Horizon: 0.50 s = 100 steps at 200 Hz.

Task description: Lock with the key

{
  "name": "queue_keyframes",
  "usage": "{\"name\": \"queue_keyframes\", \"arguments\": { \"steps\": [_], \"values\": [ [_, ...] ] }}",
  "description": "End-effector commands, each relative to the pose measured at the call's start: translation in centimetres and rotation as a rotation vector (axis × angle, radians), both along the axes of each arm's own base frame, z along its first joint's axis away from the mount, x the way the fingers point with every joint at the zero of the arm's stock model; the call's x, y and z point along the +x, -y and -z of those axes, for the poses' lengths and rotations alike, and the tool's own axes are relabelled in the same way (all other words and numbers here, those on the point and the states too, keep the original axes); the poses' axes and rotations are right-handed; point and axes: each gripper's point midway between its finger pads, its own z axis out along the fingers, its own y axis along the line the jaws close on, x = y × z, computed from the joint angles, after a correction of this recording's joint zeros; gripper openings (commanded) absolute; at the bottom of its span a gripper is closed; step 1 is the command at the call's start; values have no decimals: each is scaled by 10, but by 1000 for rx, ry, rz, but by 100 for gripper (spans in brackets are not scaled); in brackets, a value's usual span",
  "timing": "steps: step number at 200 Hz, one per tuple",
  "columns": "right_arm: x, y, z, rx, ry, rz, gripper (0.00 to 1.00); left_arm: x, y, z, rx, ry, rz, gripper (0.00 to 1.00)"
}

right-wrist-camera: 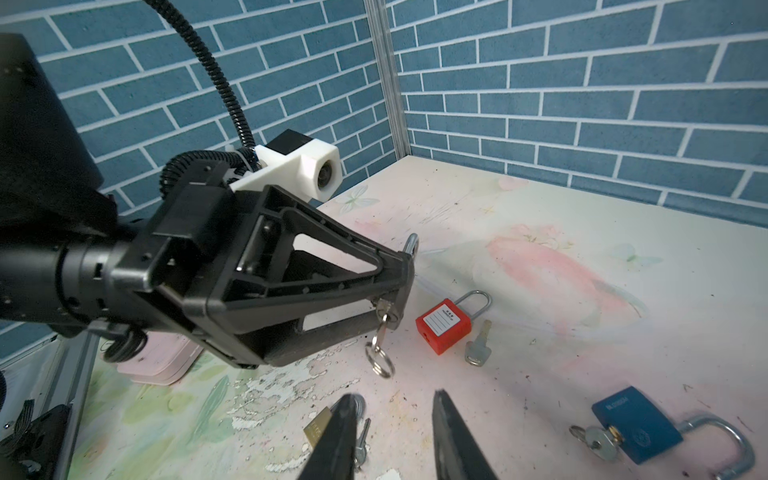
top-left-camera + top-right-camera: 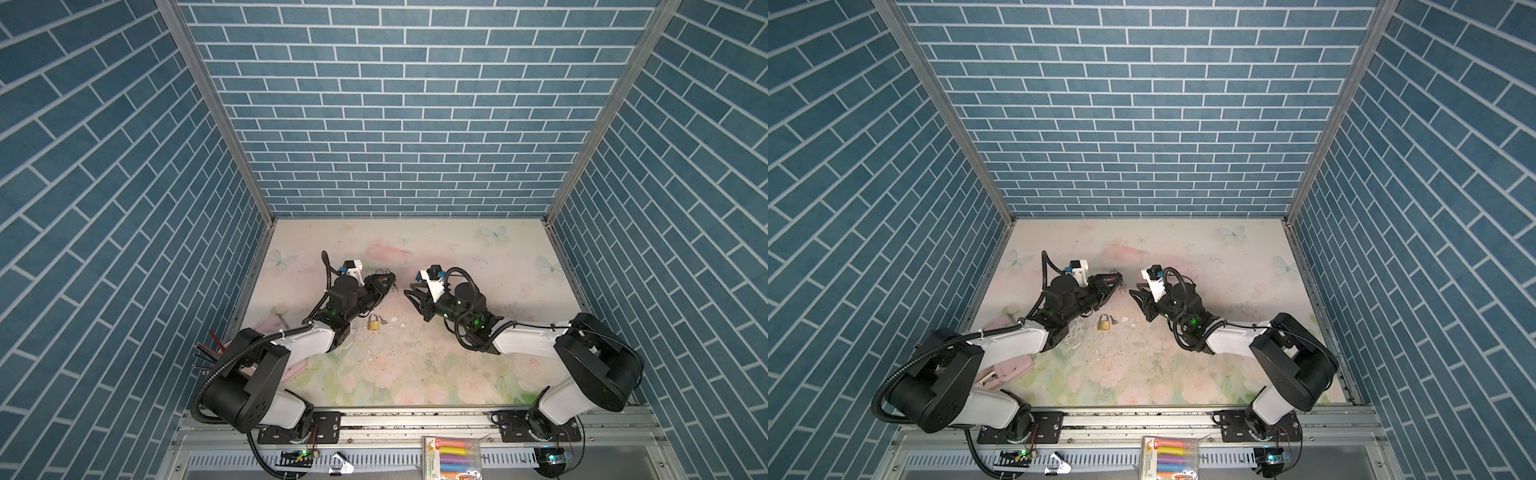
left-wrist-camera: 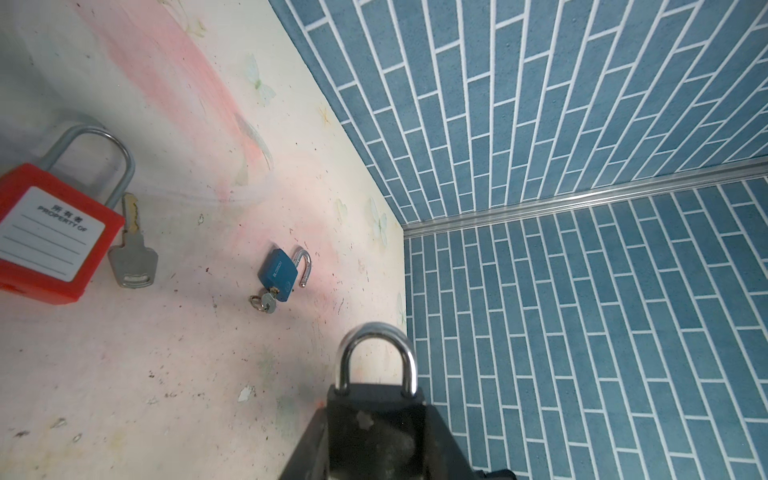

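One lock (image 3: 376, 415) sits clamped in my left hand (image 1: 401, 286), raised over the counter (image 2: 478, 266) near its middle. Its shackle (image 3: 376, 332) looks seated, both legs in the body. Its key (image 1: 384, 311) is already in the keyhole, with the ring (image 1: 378, 343) dangling below. My right hand (image 1: 392, 398) hovers just short of that key, its fingers (image 1: 336, 432) apart with nothing between them.

I judge the step in hand to be the reach for the key. With the shackle apparently home, only the turn is left. Next I must square my fingers on the key's flat head, close on it and not on the loose ring, then twist while the left hand holds firm.

A red lock (image 1: 442, 326), a blue lock (image 1: 636, 428) and a brass lock (image 2: 373, 323) lie on the counter, clear of both hands.
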Motion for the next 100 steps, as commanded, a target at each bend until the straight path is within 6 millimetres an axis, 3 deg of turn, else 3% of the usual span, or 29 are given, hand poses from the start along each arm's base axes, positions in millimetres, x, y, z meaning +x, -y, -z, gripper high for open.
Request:
{"name": "queue_keyframes", "arguments": {
  "steps": [1,100],
  "values": [
    [1,-13,-15,53,25,-36,28,1,-2,-15,-40,38,-9,0],
    [5,-37,-6,50,-12,-92,26,1,-3,-14,-32,39,-11,0]
  ]
}}
